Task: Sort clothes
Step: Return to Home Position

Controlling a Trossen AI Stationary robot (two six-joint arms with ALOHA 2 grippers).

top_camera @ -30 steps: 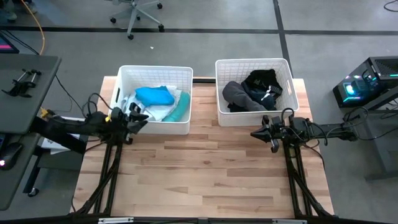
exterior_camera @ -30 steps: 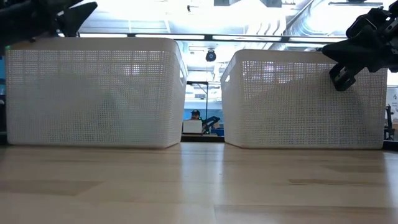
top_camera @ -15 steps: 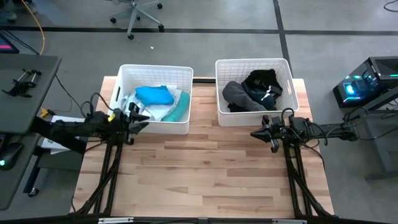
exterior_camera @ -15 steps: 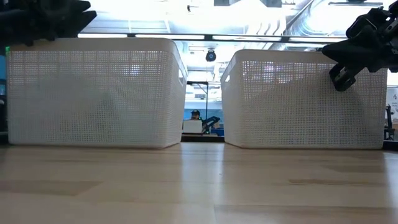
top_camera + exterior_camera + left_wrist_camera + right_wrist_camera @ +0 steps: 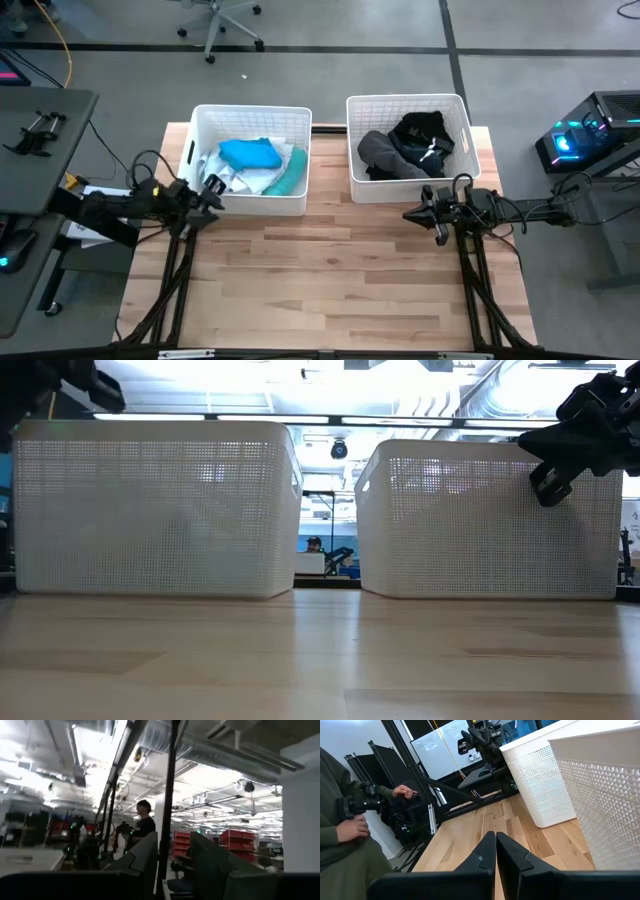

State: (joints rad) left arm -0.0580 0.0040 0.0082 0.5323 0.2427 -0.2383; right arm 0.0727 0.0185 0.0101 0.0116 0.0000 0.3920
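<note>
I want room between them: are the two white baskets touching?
Apart. The low view shows open space between the left basket and the right basket, with the room visible through it.

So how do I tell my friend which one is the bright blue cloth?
On the wooden table, two white baskets stand at the far edge. In the left basket the bright blue cloth lies on top of the pile. Its neighbours are a white cloth and a teal cloth, and the right basket holds only dark clothes.
</note>
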